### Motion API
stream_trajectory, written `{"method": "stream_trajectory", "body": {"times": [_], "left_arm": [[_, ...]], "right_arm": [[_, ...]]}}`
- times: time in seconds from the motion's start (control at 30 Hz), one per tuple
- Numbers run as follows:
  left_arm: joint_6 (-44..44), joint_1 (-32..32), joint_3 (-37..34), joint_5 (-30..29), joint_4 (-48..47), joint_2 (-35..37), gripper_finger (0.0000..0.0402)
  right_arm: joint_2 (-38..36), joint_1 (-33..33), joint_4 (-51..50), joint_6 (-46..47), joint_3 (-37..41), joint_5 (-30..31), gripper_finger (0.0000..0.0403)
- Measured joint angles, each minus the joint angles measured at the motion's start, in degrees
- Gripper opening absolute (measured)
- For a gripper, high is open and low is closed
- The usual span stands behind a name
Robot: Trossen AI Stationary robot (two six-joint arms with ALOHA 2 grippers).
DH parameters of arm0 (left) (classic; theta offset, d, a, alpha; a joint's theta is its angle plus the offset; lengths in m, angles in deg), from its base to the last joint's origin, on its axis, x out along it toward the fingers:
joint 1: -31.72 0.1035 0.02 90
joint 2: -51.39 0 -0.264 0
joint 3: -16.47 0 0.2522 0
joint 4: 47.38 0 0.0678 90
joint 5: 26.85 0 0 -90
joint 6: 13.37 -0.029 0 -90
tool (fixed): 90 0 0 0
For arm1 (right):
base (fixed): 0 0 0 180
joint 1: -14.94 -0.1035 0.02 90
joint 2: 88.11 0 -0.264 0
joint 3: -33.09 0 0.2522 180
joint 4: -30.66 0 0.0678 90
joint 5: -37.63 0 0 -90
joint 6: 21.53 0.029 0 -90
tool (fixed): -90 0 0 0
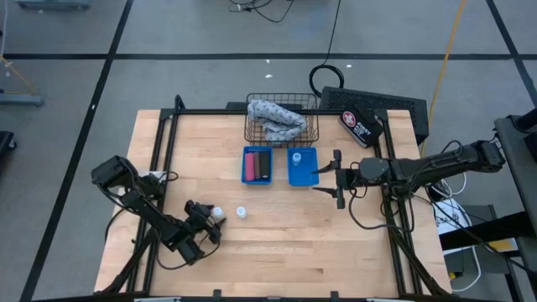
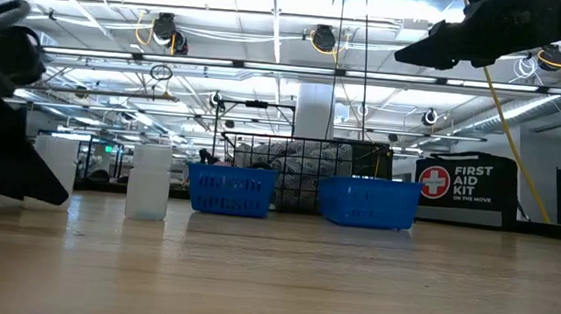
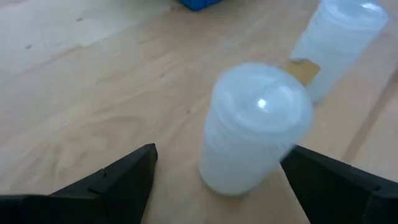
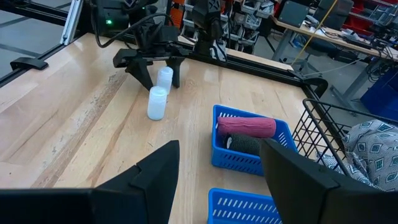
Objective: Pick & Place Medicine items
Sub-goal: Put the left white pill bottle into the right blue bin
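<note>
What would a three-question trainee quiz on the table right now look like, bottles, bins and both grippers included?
1. True or false: the left gripper has open fingers on either side of a white bottle.
2. How many white bottles stand on the bare wood?
3. Where is the pink piece? A) wire basket B) left blue bin C) on the cloth

Key:
1. True; the bottle stands upright between them, not clamped.
2. Two: that one and a second bottle beside it. A third sits in the right blue bin, near the right gripper.
3. B, the left blue bin.
</note>
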Motion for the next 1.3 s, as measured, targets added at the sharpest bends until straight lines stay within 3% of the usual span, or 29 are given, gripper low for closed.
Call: {"method": "stream_trajectory", "body": {"times": [0.27,0.5,0.63,0.8,1.1,1.2,1.3], "left_arm": [[-5.1,2.6,0.2,-1.6,5.5,-5.0,0.0351],[-1.2,2.6,0.4,-3.9,6.8,-6.0,0.0351],[-6.1,2.0,0.5,-0.5,6.2,-5.5,0.0351],[-0.9,0.1,0.5,-0.5,3.0,-5.6,0.0351],[1.2,-1.9,0.5,-0.6,2.5,-5.3,0.0351],[1.5,-1.7,0.5,-1.2,2.5,-5.4,0.0336],[0.8,-1.3,0.5,-1.2,2.2,-5.4,0.0295]], "right_arm": [[0.0,0.0,-0.8,0.0,0.0,0.0,0.0212],[0.0,0.0,-0.8,0.1,0.0,0.0,0.0212],[0.0,0.0,-0.8,0.1,0.0,0.0,0.0212],[0.0,0.0,-0.9,0.1,0.0,0.0,0.0212],[0.0,0.0,-0.8,0.1,0.0,0.0,0.0212],[0.0,0.0,-0.8,0.1,0.0,0.0,0.0212],[0.0,0.0,-0.8,0.1,0.0,0.0,0.0212]]}}
